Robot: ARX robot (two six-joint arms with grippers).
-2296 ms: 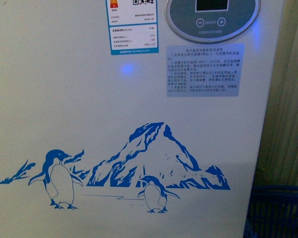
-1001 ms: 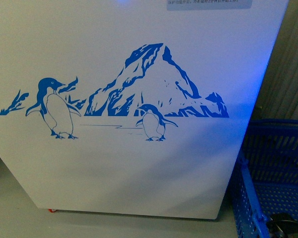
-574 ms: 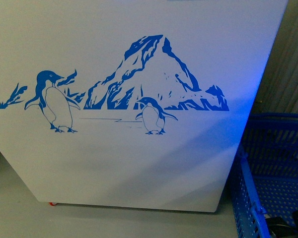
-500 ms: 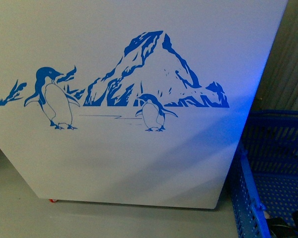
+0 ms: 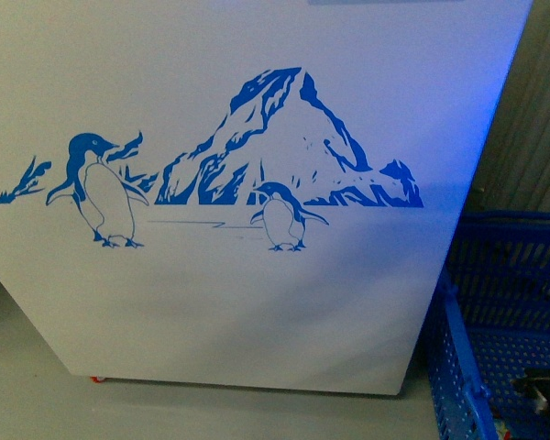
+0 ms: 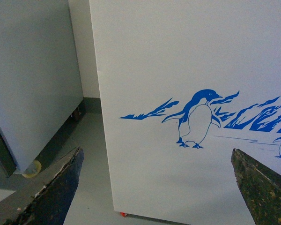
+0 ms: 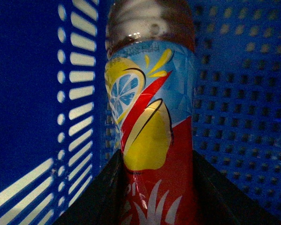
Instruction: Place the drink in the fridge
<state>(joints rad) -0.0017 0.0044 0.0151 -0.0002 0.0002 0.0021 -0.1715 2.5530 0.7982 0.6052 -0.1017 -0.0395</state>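
The fridge [image 5: 257, 302] fills the front view with its white front and blue penguin-and-mountain decal; its lids are out of view. In the right wrist view the drink [image 7: 150, 117] stands upright, with a yellow, red and blue label and brown liquid above it; the cap is cut off. My right gripper [image 7: 152, 197] is shut on the bottle's lower body, inside a blue basket. My left gripper [image 6: 159, 197] is open and empty, its worn dark fingers [image 6: 56, 187] wide apart, facing the fridge's lower front [image 6: 178, 70] near its corner.
The blue perforated basket [image 5: 495, 312] stands on the floor right of the fridge, and its walls [image 7: 37, 93] enclose the bottle. Something dark [image 5: 543, 385] shows low inside it. A grey cabinet [image 6: 33, 79] stands beside the fridge, with grey floor [image 6: 91, 154] between them.
Since 2.3 s ago the front view has stayed on the fridge's lower front and the basket. The dark shape in the basket now shows a little higher.
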